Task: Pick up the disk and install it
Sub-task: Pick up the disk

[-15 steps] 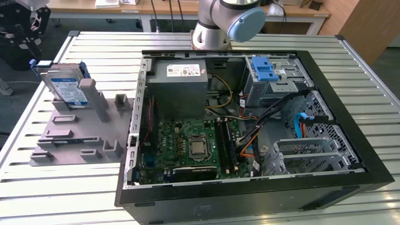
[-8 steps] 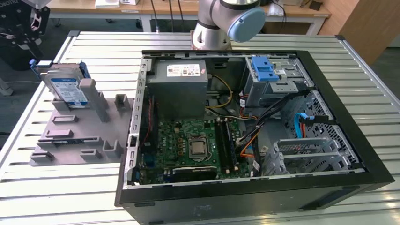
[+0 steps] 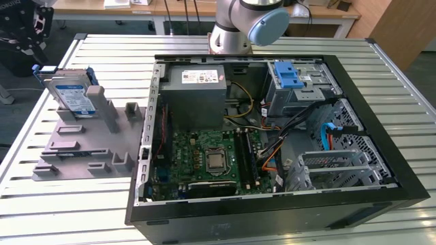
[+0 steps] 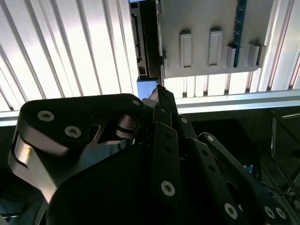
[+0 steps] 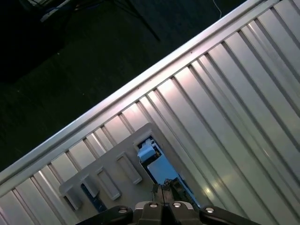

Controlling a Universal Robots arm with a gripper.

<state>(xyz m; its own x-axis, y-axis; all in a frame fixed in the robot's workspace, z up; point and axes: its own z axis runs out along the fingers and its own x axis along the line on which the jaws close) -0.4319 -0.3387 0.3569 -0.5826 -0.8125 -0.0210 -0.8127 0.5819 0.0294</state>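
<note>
The disk [image 3: 71, 96] is standing on edge in a slot of the grey holder [image 3: 81, 148], at the holder's end toward the top of the exterior view. The holder is lying on the slatted counter [image 3: 41, 196] at the exterior view's left, just beside the open computer case [image 3: 381, 201]. In the first wrist view the gripper [image 5: 162, 190] is hanging over the disk's blue-railed edge, its 2 fingers sitting together with nothing between them.
</note>
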